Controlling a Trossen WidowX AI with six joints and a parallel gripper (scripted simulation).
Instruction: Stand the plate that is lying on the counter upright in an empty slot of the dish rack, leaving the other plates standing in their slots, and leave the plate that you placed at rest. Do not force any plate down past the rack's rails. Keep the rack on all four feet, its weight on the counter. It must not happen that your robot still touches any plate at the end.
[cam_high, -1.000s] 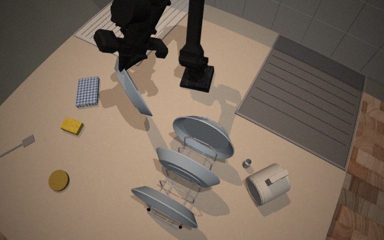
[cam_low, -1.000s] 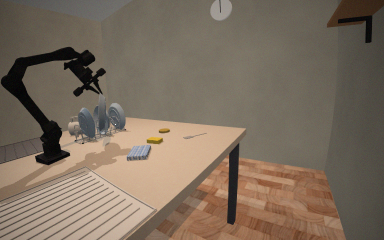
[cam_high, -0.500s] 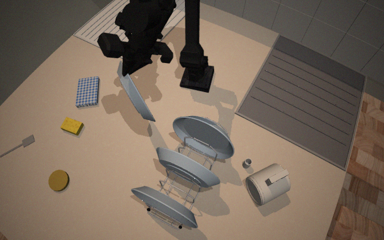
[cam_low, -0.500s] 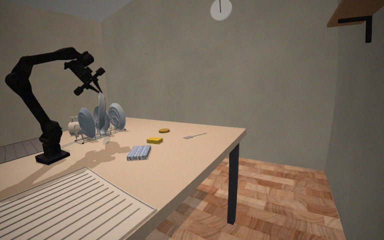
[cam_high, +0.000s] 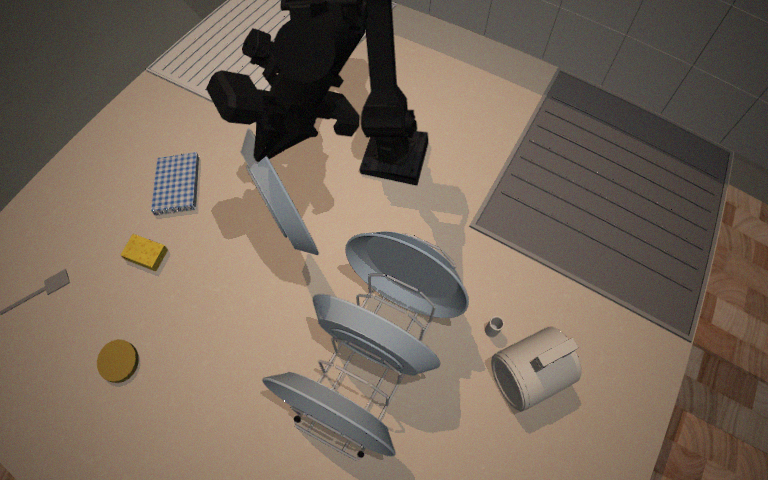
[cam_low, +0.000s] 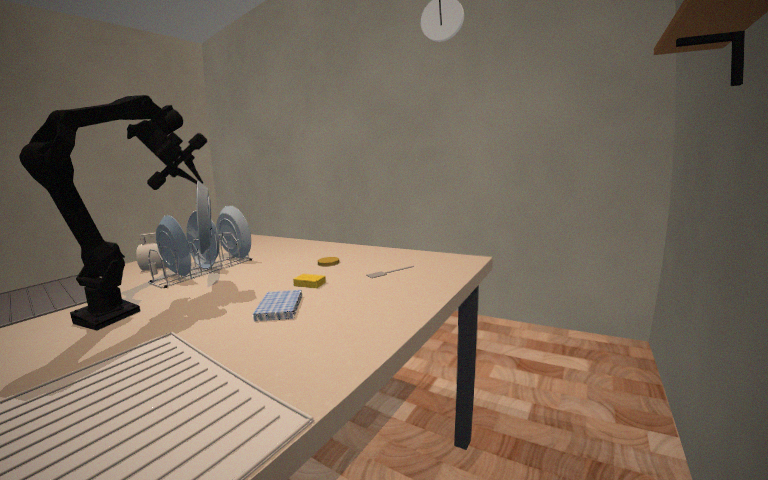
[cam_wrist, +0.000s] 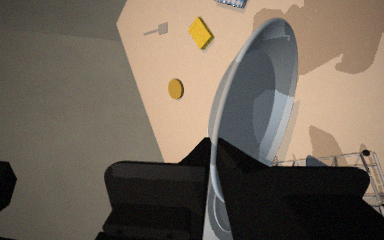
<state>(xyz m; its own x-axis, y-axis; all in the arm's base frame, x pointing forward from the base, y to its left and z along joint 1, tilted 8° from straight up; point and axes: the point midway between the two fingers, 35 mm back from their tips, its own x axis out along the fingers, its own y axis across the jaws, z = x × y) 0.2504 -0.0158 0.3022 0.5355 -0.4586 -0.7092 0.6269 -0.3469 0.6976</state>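
Beige counter (cam_high: 198, 350), grey-green walls, wood-block floor beyond the edge. Gripper (cam_high: 257, 148) is pinching the carried plate (cam_high: 281, 204) by its rim, fingers pressed nearly together on the thin edge; in the wrist view the plate (cam_wrist: 260, 100) is running out from between the dark fingers and away.

Plate is hanging clear of the counter, on edge and close to vertical — in the exterior view it (cam_low: 201, 199) is dangling straight below the gripper (cam_low: 191, 169). Long axis seen from above is running from the fingertips diagonally away toward the dish rack (cam_high: 362, 362); hollow face is turning toward the wrist camera's right.

Rack is sitting beyond the plate's free end, holding three standing plates: near plate (cam_high: 407, 271), middle plate (cam_high: 373, 333), far plate (cam_high: 328, 404). Open slots are showing between them.

Step in hand, as judged: transport toward the rack, insertion not yet begun.

Next move is calling for:
- turning the carried plate parallel to the standing ones; its edge is lying across their line at present
- centring over a gap between two of them
- lowering gently until the rails take it — no pushing past them, no nudging the rack off its feet

Clutter off to the gripper's side: checked cloth (cam_high: 175, 183), yellow sponge (cam_high: 144, 251), round coaster (cam_high: 117, 360). Tipped-over pot (cam_high: 535, 367) is lying past the rack.
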